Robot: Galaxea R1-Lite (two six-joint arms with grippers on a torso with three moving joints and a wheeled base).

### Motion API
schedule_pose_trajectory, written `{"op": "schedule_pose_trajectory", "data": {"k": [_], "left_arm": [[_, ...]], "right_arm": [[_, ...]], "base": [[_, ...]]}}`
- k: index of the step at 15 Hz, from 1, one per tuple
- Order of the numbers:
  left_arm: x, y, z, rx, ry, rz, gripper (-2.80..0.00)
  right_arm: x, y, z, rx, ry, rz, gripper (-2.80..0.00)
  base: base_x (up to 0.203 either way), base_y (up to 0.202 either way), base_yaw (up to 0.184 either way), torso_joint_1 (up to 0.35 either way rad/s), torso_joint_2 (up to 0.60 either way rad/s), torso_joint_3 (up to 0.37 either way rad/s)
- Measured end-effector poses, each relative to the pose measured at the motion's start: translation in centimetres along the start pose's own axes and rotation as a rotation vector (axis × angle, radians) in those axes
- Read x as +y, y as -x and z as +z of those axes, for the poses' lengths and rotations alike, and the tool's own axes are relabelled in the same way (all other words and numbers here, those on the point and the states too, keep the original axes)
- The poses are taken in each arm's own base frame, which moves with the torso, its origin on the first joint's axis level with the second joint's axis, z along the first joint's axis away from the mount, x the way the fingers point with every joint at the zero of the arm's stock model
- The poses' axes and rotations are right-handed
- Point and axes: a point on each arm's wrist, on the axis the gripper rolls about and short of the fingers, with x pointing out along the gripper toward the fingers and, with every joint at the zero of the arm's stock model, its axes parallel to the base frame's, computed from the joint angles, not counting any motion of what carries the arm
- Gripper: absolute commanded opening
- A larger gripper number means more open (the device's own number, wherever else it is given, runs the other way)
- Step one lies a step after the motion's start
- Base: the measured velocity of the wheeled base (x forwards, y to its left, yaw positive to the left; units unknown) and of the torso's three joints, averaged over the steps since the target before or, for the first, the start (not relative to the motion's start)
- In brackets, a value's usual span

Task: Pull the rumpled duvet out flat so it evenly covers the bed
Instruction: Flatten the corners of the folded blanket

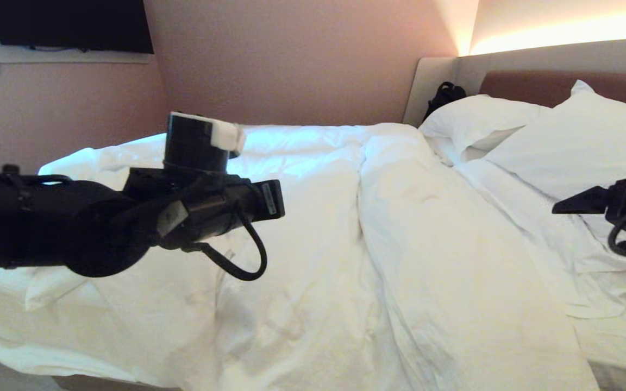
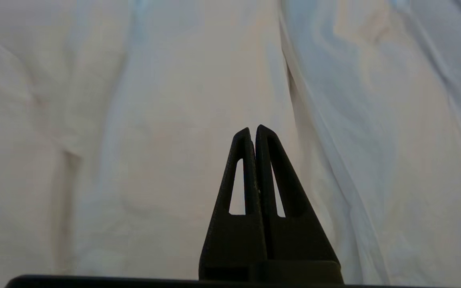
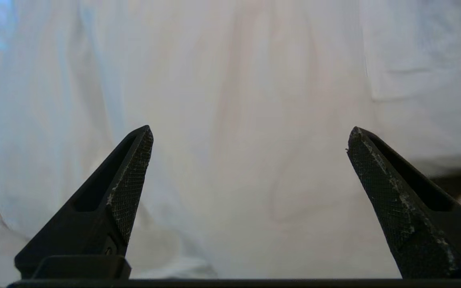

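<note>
We find the right pincer [image 3: 250, 138], prongs wide apart and empty, hovering near the pillows [image 1: 563, 141], with the duvet [image 1: 400, 244] bunched lengthwise toward the robot's left on the bed [image 1: 625, 331], where the left pincer [image 2: 253, 134], pressed together, hangs closer.

The duvet [image 1: 302, 233] is a thick, puffy white quilt in a creased cover, spread over most of the frame from the left edge to right of centre. It lies rumpled, with a long raised fold running from the upper middle down toward the lower right. The bed [image 1: 536, 87] shows at the upper right by its brown padded headboard in a beige surround, with white sheet exposed at the right edge.
</note>
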Motion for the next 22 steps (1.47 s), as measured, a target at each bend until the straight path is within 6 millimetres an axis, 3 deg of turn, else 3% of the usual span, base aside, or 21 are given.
{"op": "schedule_pose_trajectory", "data": {"k": [1, 2, 7, 15, 18, 22], "left_arm": [[0.5, 0.4, 0.6, -0.021, -0.001, 0.011, -2.8], [1.0, 0.8, 1.1, -0.036, -0.001, 0.02, -2.8], [1.8, 2.0, 2.4, -0.084, -0.003, 0.039, -2.8], [1.8, 4.9, 3.3, -0.11, -0.061, 0.033, -2.8], [2.1, 8.3, 3.6, -0.068, -0.106, 0.05, -2.8], [2.8, 16.9, 3.9, -0.056, -0.187, 0.063, -2.8]], "right_arm": [[-0.2, -1.2, 0.6, 0.011, -0.021, 0.005, -1.73], [-0.3, -2.4, 1.1, 0.021, -0.036, 0.013, -2.8], [0.1, -7.4, 2.7, 0.03, -0.028, 0.082, -2.8], [0.7, -11.5, 4.3, 0.028, -0.007, 0.105, -2.8], [0.5, -13.1, 4.5, 0.041, -0.011, 0.087, -2.8], [0.2, -14.9, 4.3, 0.059, -0.016, 0.075, -2.8]], "base": [[0.0, 0.0, 0.0, 0.0, 0.0, 0.0], [0.0, 0.0, 0.0, 0.0, 0.0, 0.0], [0.0, 0.0, 0.0, 0.0, 0.0, 0.0], [0.0, 0.0, 0.0, 0.0, 0.0, 0.0], [0.0, 0.0, 0.0, 0.0, 0.0, 0.0], [0.0, 0.0, 0.0, 0.0, 0.0, 0.0]]}}
